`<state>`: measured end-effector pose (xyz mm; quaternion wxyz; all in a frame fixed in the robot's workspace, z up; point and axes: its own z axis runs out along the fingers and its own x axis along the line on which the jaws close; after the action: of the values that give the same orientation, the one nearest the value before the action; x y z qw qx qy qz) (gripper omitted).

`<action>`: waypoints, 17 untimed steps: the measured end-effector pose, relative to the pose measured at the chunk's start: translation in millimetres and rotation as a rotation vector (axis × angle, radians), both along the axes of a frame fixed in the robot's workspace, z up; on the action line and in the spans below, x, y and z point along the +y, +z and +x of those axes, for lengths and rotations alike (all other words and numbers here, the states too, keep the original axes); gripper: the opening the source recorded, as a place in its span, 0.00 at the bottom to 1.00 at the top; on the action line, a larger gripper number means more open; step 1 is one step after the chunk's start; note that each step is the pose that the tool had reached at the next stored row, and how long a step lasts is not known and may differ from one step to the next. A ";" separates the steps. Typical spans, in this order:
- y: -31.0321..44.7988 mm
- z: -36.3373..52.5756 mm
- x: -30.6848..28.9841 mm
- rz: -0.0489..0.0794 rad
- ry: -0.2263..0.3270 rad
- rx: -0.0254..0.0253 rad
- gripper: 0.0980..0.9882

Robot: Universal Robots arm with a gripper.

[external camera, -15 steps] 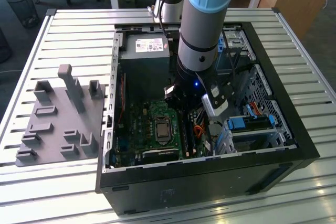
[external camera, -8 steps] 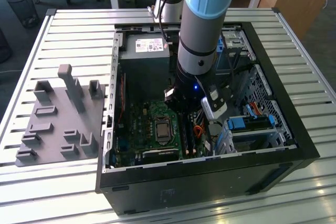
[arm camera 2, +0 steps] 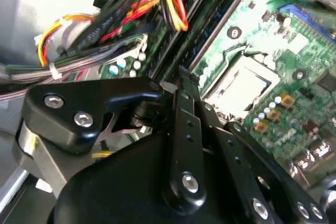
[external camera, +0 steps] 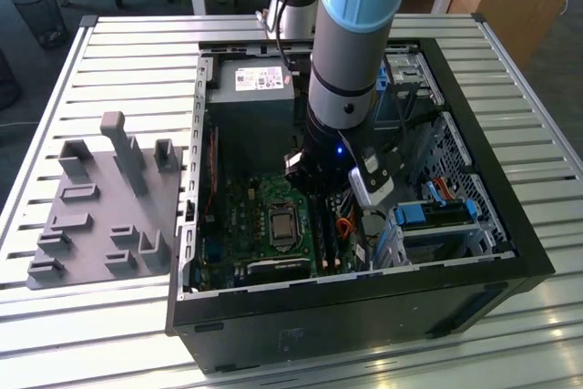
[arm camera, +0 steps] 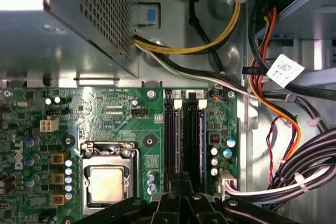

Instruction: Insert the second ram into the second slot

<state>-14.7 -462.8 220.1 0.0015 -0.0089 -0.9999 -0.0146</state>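
Black hand (arm camera: 181, 192) sits closed right over the black RAM slots (arm camera: 184, 140) on the green motherboard (arm camera: 105, 114), silver CPU socket (arm camera: 107, 179) beside, bundled cables (arm camera: 294, 171) crowding the other side.

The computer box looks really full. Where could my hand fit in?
Roomiest: the open space over the motherboard around the CPU socket, left of the arm in the exterior view. It is crowded by the cables and drive cage, and at the RAM slots, where the gripper sits.
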 end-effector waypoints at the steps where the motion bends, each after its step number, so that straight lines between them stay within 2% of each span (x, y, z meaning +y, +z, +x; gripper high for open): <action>1: 4.2 -0.2 -0.4 -0.002 0.000 0.0007 0.01; 10: 25.7 -0.3 -0.6 -0.004 0.000 0.0011 0.01; 17: 33.4 -0.3 -0.6 -0.004 0.000 0.0013 0.01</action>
<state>-15.0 -463.4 253.5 0.0021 -0.0089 -0.9999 -0.0128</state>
